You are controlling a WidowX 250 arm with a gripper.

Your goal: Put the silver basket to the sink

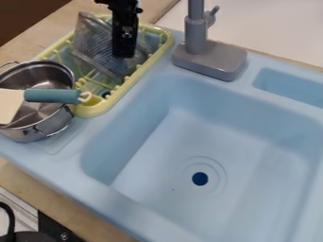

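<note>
See a black gripper (124,51) pointing down to the left of the gray faucet (208,59), partly covering the silver basket (92,41). Cannot tell whether open, closed or gripping the basket. Find the basket, made of mesh, tilted inside a yellow-green dish rack (131,85), also to the left of the faucet. Farther left of the faucet, past the rack, see a shiny metal pot (28,133) on the blue rim of the sink (151,203). Across the pot's top, see a spatula (50,96) with a teal handle, pointing its hooked end toward the faucet side and reaching over the edge of the rack. In front of the faucet, look down into the wide basin, with a dark round drain (200,178) in its floor. To the right of the faucet, notice a small recess (293,86) in the rim. Behind the faucet, see a white surface (271,26).
</note>
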